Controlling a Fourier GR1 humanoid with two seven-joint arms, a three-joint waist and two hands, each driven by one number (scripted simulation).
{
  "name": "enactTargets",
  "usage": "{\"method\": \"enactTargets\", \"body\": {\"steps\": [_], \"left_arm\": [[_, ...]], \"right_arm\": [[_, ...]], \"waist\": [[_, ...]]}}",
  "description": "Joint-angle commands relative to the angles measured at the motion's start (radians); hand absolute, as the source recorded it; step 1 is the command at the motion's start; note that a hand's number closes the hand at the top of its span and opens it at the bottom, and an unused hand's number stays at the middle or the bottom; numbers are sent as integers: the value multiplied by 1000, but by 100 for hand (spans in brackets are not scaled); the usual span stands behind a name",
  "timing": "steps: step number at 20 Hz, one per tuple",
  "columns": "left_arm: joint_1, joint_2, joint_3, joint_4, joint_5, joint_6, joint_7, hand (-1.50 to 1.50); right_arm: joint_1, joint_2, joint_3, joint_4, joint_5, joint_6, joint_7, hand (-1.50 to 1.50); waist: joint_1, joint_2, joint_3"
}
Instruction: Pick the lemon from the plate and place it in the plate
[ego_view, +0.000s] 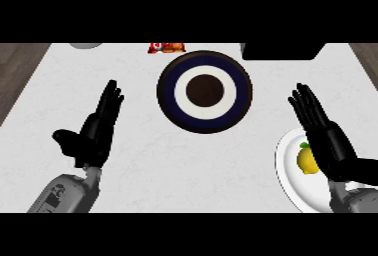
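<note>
Yellow lemon (307, 160) lies beside right hand (329, 140).

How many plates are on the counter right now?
2: a dark ringed plate at the centre back, and a white plate at the right edge holding the lemon, partly hidden by the right hand.

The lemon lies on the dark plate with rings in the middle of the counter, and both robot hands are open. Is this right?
Not quite. The head view shows the lemon on the white plate at the right, beside the right robot hand. The dark ringed plate holds nothing. Both robot hands are open, the left robot hand too.
</note>
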Motion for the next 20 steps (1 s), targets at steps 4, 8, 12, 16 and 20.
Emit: {"method": "enactTargets", "body": {"steps": [4,8,12,16,20], "left_arm": [[-69,172,64,-98,-35,-101,66,0],[-71,168,51,-65,-45,-111,29,0],[-77,207,85,-58,-21,-158,41,0],[-65,249,148,-57,23,-218,32,0],[-59,251,182,-57,7,-239,55,0]], "right_arm": [[-271,101,43,249,146,-76,83,150],[-187,-192,127,415,469,-178,192,150],[-188,144,161,505,554,-534,282,-150],[-172,314,92,505,527,-707,107,-150],[-153,248,52,391,545,-696,68,-150]], "waist": [[33,13,-18],[34,23,-49],[24,15,-19],[5,11,-18],[-15,7,-19]]}}
